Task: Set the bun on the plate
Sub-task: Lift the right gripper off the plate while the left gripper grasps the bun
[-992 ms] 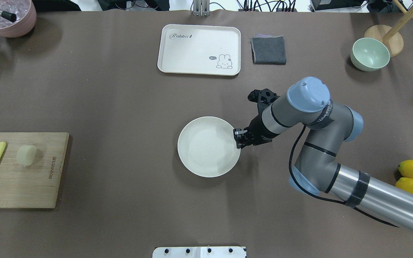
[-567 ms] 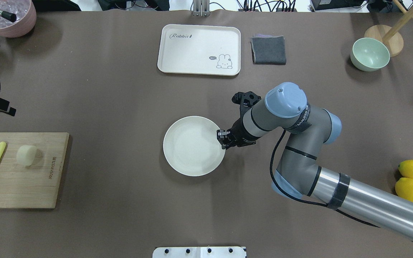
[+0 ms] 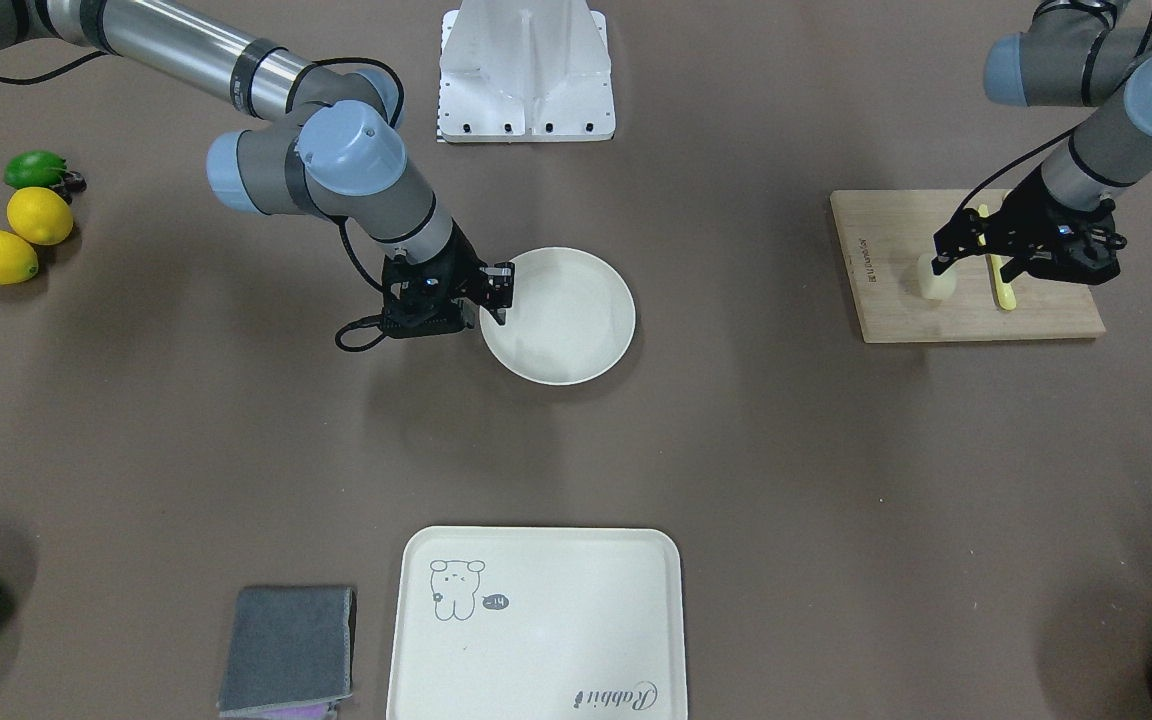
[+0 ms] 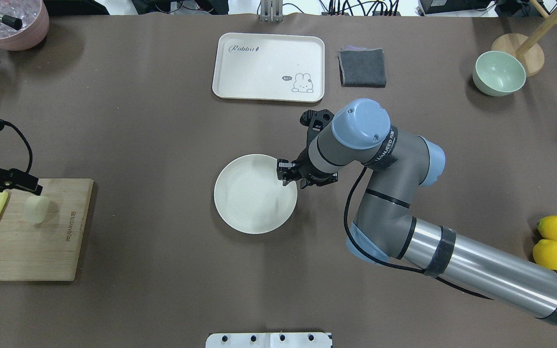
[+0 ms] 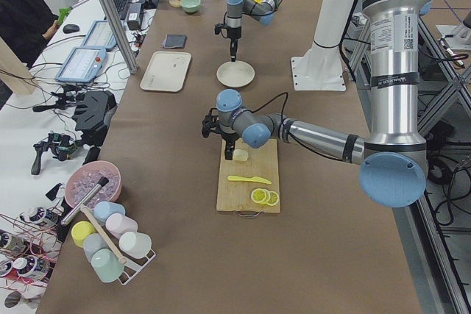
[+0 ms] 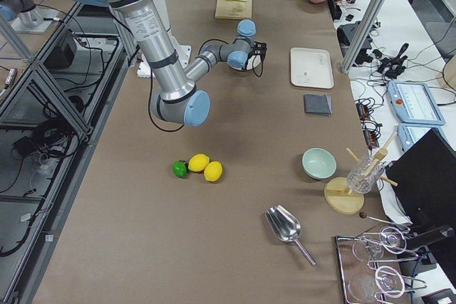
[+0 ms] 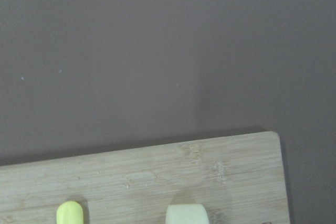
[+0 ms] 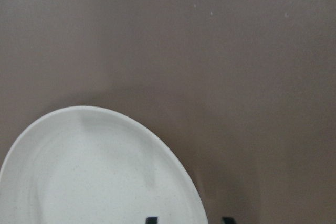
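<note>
Bare table [image 4: 153,203] lies between the board [image 4: 56,251] and the plate [image 4: 244,208], whose right rim the right tool [image 4: 285,175] occupies.

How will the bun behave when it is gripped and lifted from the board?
The bun seems to stand on a flat end on the board, so it probably will not roll unless tipped. Its smooth curved side may slip in a light grip. It looks small, so likely light.
</note>
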`<state>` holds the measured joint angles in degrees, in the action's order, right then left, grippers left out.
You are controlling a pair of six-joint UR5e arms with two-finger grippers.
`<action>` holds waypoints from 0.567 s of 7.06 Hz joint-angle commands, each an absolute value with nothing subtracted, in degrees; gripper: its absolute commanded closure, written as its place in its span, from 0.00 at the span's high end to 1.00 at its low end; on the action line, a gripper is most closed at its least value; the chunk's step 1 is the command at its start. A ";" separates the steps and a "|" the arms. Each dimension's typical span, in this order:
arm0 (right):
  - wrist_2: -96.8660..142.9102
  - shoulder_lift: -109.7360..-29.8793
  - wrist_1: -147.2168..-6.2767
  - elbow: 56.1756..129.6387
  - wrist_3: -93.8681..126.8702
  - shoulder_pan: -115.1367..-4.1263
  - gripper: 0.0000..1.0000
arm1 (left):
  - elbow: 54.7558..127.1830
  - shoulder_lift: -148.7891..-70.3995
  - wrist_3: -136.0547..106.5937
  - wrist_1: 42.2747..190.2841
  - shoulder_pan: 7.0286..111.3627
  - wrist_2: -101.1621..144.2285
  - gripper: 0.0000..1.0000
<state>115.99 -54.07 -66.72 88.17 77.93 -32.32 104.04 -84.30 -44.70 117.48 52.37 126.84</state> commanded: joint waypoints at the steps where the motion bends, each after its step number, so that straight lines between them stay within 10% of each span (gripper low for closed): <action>1: 120.56 -54.40 -73.27 92.96 77.70 -36.10 1.00 | 99.79 -83.24 -50.44 125.89 47.38 123.15 0.94; 2: 120.85 -54.75 -74.78 94.21 77.61 -36.38 1.00 | 98.71 -82.54 -50.36 127.95 47.29 122.96 0.86; 4: 120.76 -55.11 -74.88 95.44 77.87 -36.39 1.00 | 99.14 -82.53 -50.45 127.88 47.29 122.87 0.23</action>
